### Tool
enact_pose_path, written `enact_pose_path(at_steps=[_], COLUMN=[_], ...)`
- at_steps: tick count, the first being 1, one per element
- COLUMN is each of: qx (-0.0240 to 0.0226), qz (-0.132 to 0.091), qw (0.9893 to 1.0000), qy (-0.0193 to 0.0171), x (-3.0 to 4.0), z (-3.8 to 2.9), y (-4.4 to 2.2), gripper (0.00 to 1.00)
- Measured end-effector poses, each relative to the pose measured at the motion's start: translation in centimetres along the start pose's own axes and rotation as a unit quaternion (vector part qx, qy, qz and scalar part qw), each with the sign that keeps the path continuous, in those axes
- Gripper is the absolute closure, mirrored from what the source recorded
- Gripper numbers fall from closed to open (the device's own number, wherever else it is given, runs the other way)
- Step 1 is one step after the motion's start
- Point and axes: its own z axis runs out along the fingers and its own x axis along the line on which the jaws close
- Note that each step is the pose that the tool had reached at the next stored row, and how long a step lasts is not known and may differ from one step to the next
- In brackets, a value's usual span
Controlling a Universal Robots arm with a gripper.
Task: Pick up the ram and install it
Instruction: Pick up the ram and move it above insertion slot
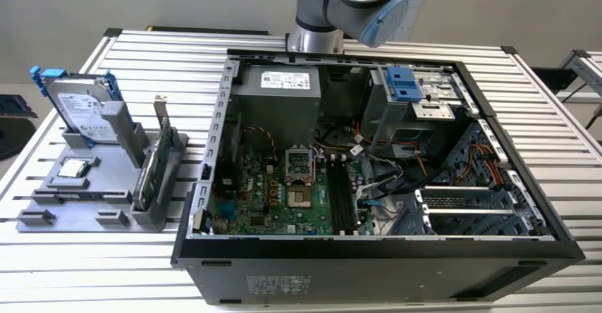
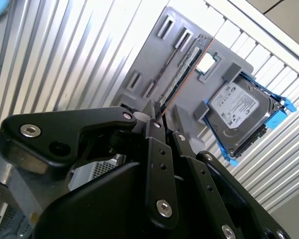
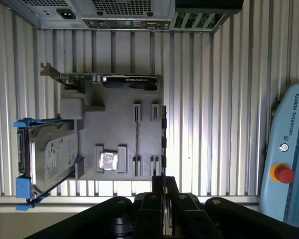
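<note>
Hovering over the ram, one stick already picked

The other ram (image 2: 184, 74) stick stands on edge in the tray (image 2: 144, 59), at nine o'clock from the case (image 1: 376, 256) in the exterior view. The gripper (image 2: 162, 110) hangs above it, clenched on a ram stick. This looks like the carry step. The grasp called for parted jaws squared across the board.

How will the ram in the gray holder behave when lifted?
The ram looks thin and bare, so it is probably light and fairly stiff. Exposed chips on its face suggest it's fragile if squeezed hard. It stands on edge in the gray holder, so a sideways push may tip it.
</note>
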Motion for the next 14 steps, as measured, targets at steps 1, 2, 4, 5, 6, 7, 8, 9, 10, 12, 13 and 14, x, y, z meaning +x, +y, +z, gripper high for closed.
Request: enact_pose_path(at_steps=[1, 2, 4, 5, 6, 7, 8, 9, 10, 12, 13, 14], qx=[0.0000, 0.0000, 0.0000, -0.0001, 0.0000, 0.0000, 0.0000, 0.0000, 0.0000, 0.0000, 0.0000, 0.0000], qz=[0.000, 0.000, 0.000, 0.000, 0.000, 0.000, 0.000, 0.000, 0.000, 0.000, 0.000, 0.000], qw=[1.0000, 1.0000, 1.0000, 1.0000, 1.0000, 1.0000, 1.0000, 1.0000, 1.0000, 1.0000, 1.0000, 1.0000], qy=[0.0000, 0.0000, 0.0000, 0.0001, 0.0000, 0.0000, 0.0000, 0.0000, 0.0000, 0.0000, 0.0000, 0.0001], x=[0.00, 0.00, 0.00, -0.01, -0.01, -0.01, -0.01, -0.01, -0.01, -0.02, -0.02, -0.02], z=[-0.10, -0.21, -0.41, -0.52, -0.64, -0.75, -0.85, -0.96, -1.07, -1.31, -1.42, -1.53], y=[0.00, 0.00, 0.00, 0.00, 0.00, 0.00, 0.00, 0.00, 0.00, 0.00, 0.01, 0.01], gripper=[1.00, 1.00, 1.00, 1.00, 1.00, 1.00, 1.00, 1.00, 1.00, 1.00, 1.00, 1.00])
